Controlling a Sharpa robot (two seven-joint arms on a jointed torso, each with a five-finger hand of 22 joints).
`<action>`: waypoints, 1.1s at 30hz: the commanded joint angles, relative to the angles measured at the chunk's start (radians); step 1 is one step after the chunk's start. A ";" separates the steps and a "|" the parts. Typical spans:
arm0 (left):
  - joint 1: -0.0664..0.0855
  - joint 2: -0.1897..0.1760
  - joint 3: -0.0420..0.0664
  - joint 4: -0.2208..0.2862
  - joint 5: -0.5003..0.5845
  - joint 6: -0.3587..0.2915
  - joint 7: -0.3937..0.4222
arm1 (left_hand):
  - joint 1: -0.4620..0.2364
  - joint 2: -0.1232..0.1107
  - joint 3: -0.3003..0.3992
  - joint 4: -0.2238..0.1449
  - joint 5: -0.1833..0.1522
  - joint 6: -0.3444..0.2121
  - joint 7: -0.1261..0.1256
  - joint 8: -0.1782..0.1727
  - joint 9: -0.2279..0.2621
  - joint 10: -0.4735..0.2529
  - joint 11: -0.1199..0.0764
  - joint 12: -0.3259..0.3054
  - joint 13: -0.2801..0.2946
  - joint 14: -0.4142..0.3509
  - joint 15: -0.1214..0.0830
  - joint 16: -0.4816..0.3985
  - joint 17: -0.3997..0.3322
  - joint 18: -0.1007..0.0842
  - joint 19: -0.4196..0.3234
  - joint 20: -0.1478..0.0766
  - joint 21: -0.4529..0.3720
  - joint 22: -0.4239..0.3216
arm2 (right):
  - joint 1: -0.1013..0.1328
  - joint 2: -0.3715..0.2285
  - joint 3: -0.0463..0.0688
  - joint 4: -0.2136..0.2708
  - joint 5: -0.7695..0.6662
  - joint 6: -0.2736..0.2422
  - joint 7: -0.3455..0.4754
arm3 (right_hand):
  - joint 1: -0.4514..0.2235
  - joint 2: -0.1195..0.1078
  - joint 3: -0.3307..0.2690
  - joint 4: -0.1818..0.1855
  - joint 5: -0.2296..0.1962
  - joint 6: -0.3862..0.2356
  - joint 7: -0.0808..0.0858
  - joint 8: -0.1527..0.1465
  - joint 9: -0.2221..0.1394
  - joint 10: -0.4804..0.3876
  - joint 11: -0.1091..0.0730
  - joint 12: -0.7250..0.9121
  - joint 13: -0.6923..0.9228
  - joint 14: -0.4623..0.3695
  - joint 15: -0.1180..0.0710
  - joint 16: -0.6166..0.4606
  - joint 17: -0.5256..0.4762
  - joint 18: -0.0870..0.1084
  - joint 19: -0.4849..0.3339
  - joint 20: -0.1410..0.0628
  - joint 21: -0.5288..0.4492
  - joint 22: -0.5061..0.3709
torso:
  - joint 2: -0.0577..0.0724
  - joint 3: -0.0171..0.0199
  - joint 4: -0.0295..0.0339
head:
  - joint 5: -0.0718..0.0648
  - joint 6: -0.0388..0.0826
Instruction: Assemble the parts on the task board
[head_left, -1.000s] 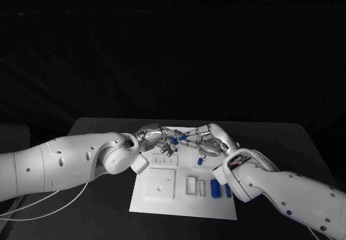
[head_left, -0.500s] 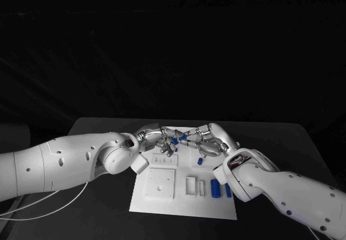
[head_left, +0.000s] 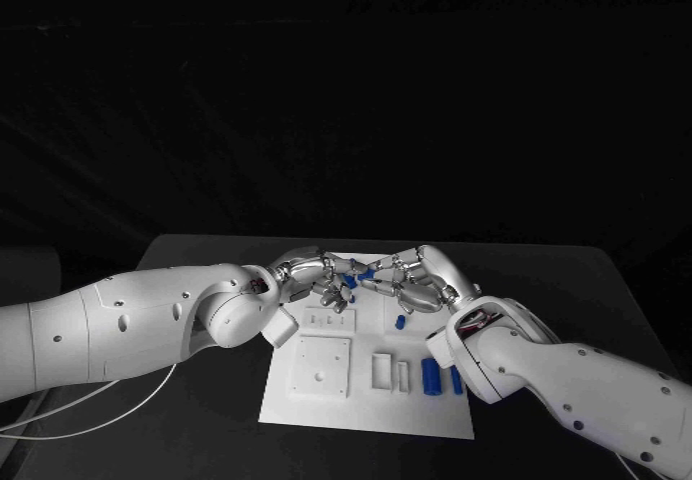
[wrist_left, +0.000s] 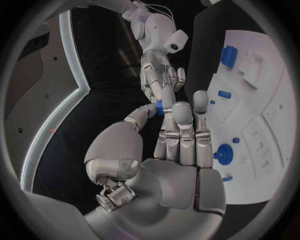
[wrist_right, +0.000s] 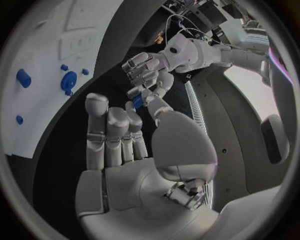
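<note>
My left hand (head_left: 315, 272) and right hand (head_left: 415, 280) meet fingertip to fingertip above the far end of the white task board (head_left: 325, 402). A small blue part (head_left: 371, 272) sits between them. In the left wrist view the blue part (wrist_left: 159, 106) lies between my left hand's (wrist_left: 178, 150) thumb and finger, with the right hand's (wrist_left: 161, 75) fingertips on it. The right wrist view shows the part (wrist_right: 138, 102) at my right hand's (wrist_right: 125, 150) thumb tip, touched by the left hand (wrist_right: 145, 70). Both hands pinch it.
On the board lie two blue bars (head_left: 430, 376) near my right forearm, a short blue peg (head_left: 400, 322), and a round blue piece (wrist_left: 223, 152) with small blue studs beside it. White blocks (head_left: 384, 370) and a square plate (head_left: 320, 366) stand mid-board. Black table (head_left: 577, 290) surrounds it.
Both hands stay together over the board's far end. The right hand's fingers and the blue part have stayed in place.
</note>
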 joint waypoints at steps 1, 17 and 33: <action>-0.001 0.003 -0.001 0.004 -0.009 0.027 -0.001 | 0.027 0.019 0.075 -0.073 0.006 0.048 -0.045 0.003 0.000 0.019 -0.004 -0.004 -0.001 -0.007 0.000 0.004 -0.002 0.001 -0.005 0.002 0.004 -0.001 | 0.001 0.000 0.002 -0.001 -0.008 -0.025 0.015 | 0.005 -0.009 0.001 -0.007 0.007 -0.009 0.004 0.005 -0.001 -0.002 0.001 -0.002 -0.002 0.000 0.000 -0.002 0.000 -0.011 0.046 -0.002 -0.003 0.000 | 0.000 0.0000 0.0001 | 0.000 0.000; -0.001 0.003 -0.001 0.004 -0.009 0.025 -0.003 | 0.027 0.019 0.075 -0.073 0.006 0.048 -0.045 0.003 0.000 0.019 -0.004 -0.004 -0.001 -0.007 0.000 0.004 -0.002 0.001 -0.005 0.002 0.004 -0.001 | 0.001 0.000 0.002 0.000 -0.008 -0.024 0.023 | 0.014 0.001 0.022 -0.025 0.012 0.025 -0.007 0.006 0.003 0.000 -0.005 0.002 0.001 0.000 -0.003 -0.001 0.001 -0.013 0.047 -0.003 0.001 0.002 | 0.000 -0.0001 0.0003 | -0.001 0.000; -0.001 0.004 -0.001 0.001 0.008 0.032 -0.024 | 0.059 0.019 0.044 -0.051 -0.100 0.015 -0.028 0.000 -0.165 0.001 0.010 -0.039 -0.023 -0.012 0.011 0.000 -0.007 0.002 -0.014 0.012 0.011 -0.026 | 0.001 0.001 0.002 -0.002 -0.002 -0.020 0.040 | -0.003 0.032 0.083 -0.054 -0.004 0.083 -0.024 0.007 0.011 0.005 -0.015 0.008 0.009 0.001 -0.011 0.003 0.006 -0.024 0.047 -0.013 0.009 0.010 | 0.000 0.0000 0.0002 | -0.001 -0.002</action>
